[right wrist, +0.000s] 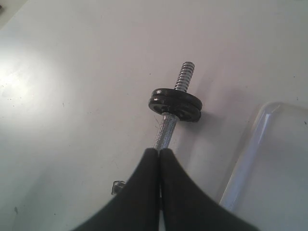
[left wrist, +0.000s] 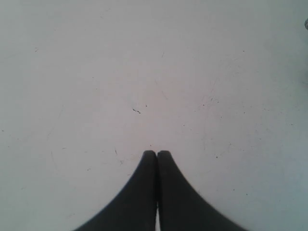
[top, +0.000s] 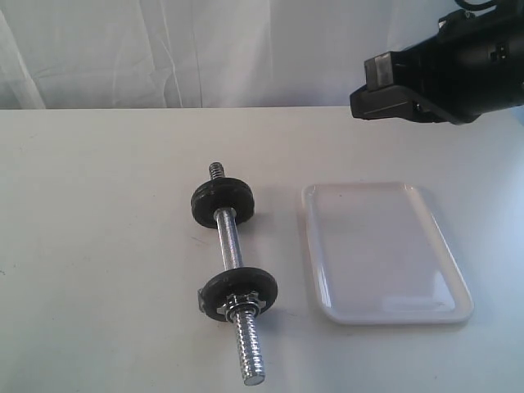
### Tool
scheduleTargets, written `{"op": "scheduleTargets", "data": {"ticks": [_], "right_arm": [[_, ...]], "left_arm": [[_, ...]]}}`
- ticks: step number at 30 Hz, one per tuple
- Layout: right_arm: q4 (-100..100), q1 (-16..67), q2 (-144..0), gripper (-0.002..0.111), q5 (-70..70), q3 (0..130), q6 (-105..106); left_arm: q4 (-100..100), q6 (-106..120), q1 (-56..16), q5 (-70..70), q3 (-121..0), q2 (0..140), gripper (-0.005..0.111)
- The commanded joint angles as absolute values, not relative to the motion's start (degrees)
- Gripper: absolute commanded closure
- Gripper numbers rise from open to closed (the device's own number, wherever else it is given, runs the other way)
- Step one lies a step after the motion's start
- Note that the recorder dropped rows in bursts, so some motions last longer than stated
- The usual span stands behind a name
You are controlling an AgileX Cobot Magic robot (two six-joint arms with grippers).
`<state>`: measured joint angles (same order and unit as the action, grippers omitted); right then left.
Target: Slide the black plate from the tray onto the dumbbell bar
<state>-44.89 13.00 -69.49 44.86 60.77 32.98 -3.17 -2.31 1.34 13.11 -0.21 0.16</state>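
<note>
As the black plate (top: 222,201) seems seated on the dumbbell bar (top: 230,243), we hold left tool (left wrist: 157,153) and right tool (right wrist: 159,150) closed, empty.

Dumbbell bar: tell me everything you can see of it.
The dumbbell bar is a chrome rod with coarse threaded ends, lying flat on the white table, left of the tray and apart from it. Black weight discs sit on it toward each end, and a chrome star nut sits against the nearer ones. Nothing grips it; the right hand, shut, is held off it.
</note>
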Motion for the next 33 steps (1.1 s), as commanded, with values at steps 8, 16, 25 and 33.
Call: {"op": "scheduleTargets", "data": {"ticks": [8, 16, 25, 33], "right_arm": [[-45.18, 12.65, -69.18, 0.108, 44.64, 60.53, 32.75], [-44.92, 12.65, -69.58, 0.108, 44.38, 60.53, 32.75], [-45.15, 12.65, -49.84, 0.108, 44.46, 60.53, 32.75], [-45.15, 12.65, -38.75, 0.108, 44.6, 60.53, 32.29]], "left_arm": [[-3.68, -2.78, 1.55, 13.02, 0.0, 0.0, 0.106], [-3.58, -2.78, 1.55, 13.04, 0.0, 0.0, 0.106], [-3.58, -2.78, 1.55, 12.92, 0.0, 0.0, 0.106], [-3.58, -2.78, 1.55, 12.82, 0.0, 0.0, 0.106]]}}
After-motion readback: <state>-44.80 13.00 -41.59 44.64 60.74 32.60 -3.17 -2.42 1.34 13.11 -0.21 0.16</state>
